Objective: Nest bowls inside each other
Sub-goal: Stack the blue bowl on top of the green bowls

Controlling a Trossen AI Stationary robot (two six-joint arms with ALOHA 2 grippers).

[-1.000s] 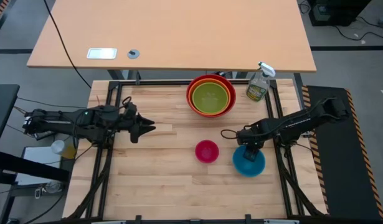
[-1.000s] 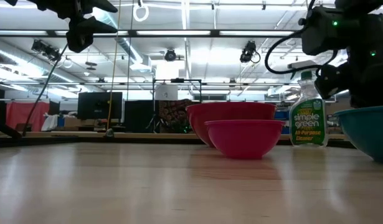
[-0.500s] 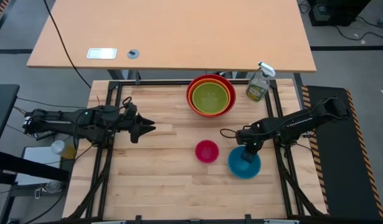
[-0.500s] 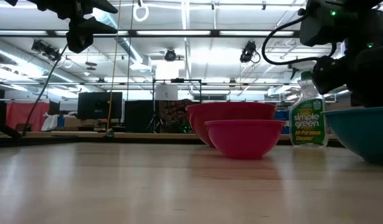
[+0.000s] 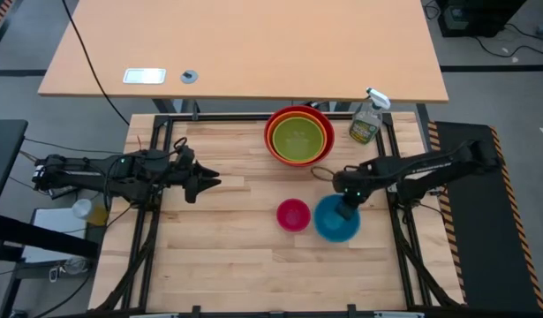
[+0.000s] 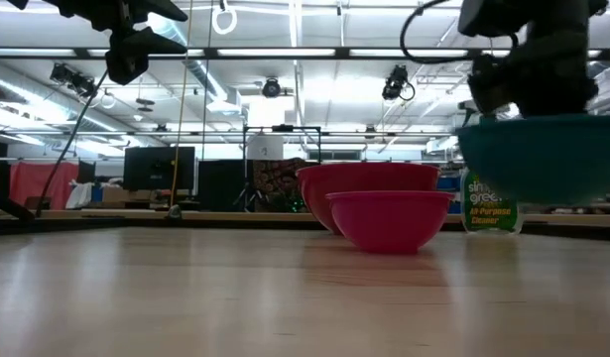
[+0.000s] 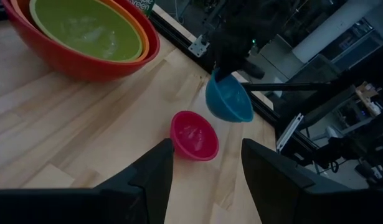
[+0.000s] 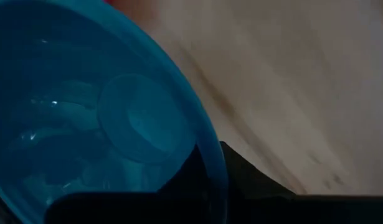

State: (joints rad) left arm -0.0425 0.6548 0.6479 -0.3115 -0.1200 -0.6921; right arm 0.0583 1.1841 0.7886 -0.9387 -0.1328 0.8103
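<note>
My right gripper (image 5: 345,210) is shut on the blue bowl (image 5: 336,221), which hangs in the air just right of the pink bowl (image 5: 293,215). The low view shows the blue bowl (image 6: 543,159) well above the tabletop. The pink bowl (image 6: 389,220) rests on its base on the wood. At the far middle, the lime green bowl (image 5: 299,139) sits inside the orange bowl (image 5: 319,120), which sits inside the red bowl (image 5: 273,125). My left gripper (image 5: 214,181) hovers open over the table's left half, with nothing between its fingers. My right gripper holds the blue bowl by its rim (image 8: 211,163), on the bowl's far side, one finger inside the bowl and one finger (image 8: 253,180) outside. The fingers come from above, pointing steeply down. The bowl hangs below them, opening up, lifted clear of the table.
A clear spray bottle (image 5: 368,119) with a green label stands at the far right, beside the red bowl. Bare wood lies along the near half and the left of the table (image 5: 218,256). A black frame rail (image 5: 396,221) runs along the right side.
My right gripper has risen and gone toward the table's left and a little toward its far edge, taking the blue bowl with it. The bowl, which sat on the table right of the pink bowl, is now lifted clear and hangs closer to the pink bowl.
</note>
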